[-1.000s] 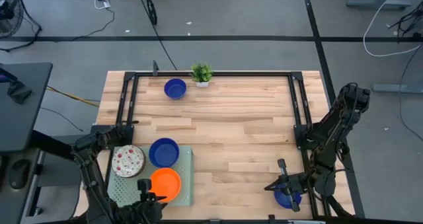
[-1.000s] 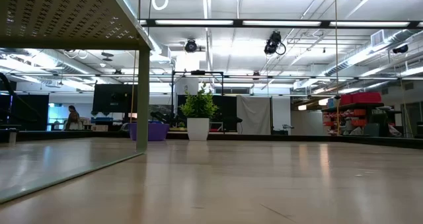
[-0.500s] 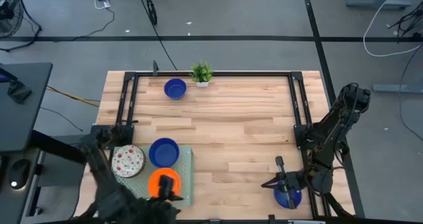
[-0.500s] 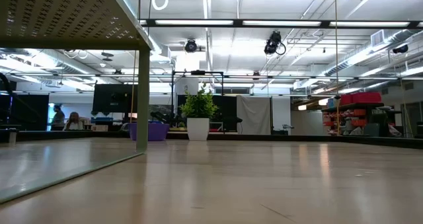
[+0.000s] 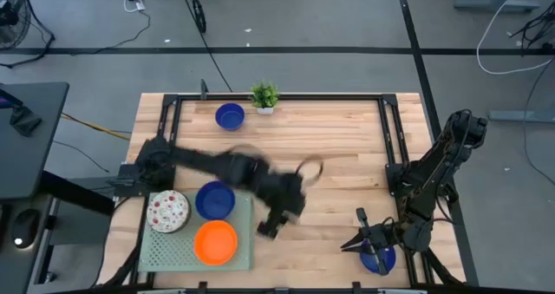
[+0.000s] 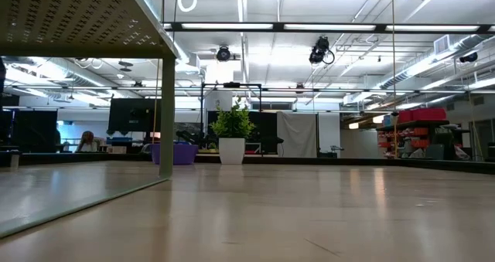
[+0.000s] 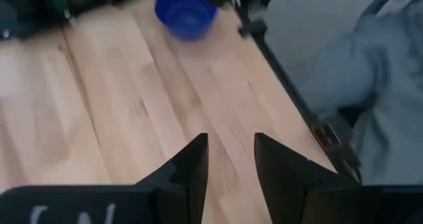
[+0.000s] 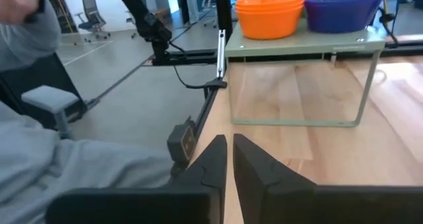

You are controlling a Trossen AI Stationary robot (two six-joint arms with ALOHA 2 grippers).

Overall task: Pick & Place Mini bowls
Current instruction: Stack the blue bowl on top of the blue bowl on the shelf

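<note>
We looked straight down on the whole worktop [image 5: 329, 181] from overhead. Our low camera sat at worktop level, facing the potted plant [image 6: 231, 135] also seen from above. Each wrist camera looked close past its own fingers; the right one shared the green tray [image 8: 297, 49] with the overhead view.

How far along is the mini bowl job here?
Not done yet: speckled bowl, blue bowl and orange bowl sit on the tray. In hand: nothing; the left end effector is open and empty above mid-table, the right end effector beside the right-side blue bowl. Left: that bowl and the far blue bowl by the plant.
</note>
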